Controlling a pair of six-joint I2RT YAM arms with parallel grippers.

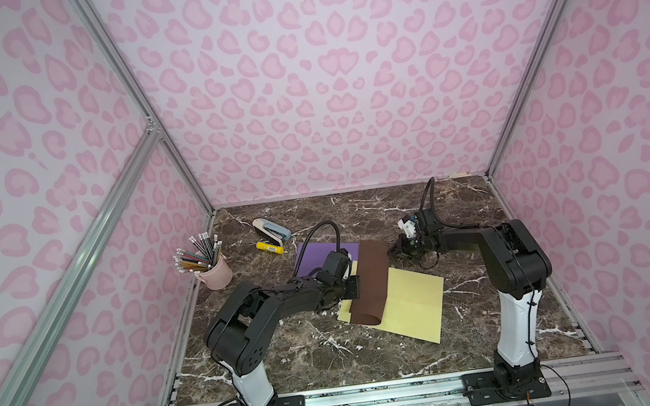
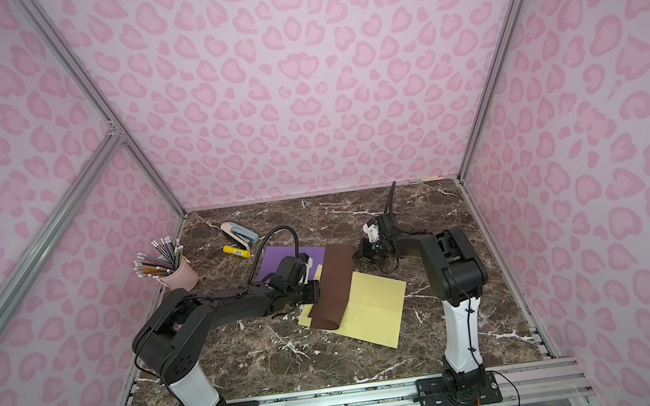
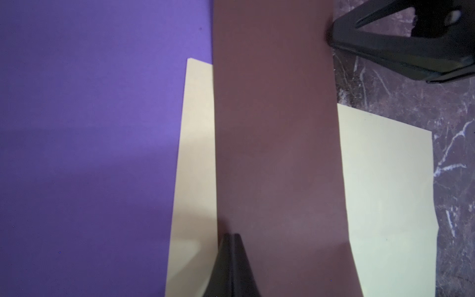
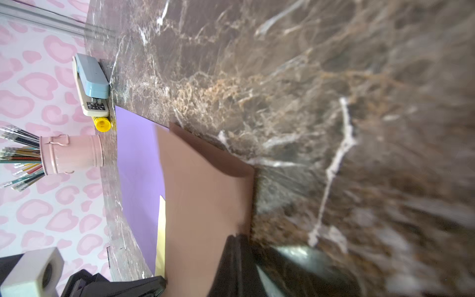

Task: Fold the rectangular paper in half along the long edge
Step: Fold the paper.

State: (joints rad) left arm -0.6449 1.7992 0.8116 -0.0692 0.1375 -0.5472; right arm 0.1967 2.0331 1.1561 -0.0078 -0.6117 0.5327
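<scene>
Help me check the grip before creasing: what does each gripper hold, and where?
Both pinch the brown paper: left gripper on one long edge near its middle, right gripper on the opposite long edge near its far end.

Top views: brown paper [image 1: 370, 282] covers the middle band of the yellow sheet [image 1: 410, 307] and the 3 o'clock edge of the purple sheet [image 1: 316, 255]. The left arm [image 1: 284, 296] hides that sheet's 7 o'clock corner. Label on glue stick [image 1: 270, 247] too small to read.

Left wrist view: left hand [image 3: 232, 240] cut off by frame edge, only the tips show.

Right wrist view: right hand [image 4: 237, 240] likewise cut off. Much of the worktop [image 4: 385, 192] is smeared and the pencils [image 4: 18, 154] are cropped.
</scene>
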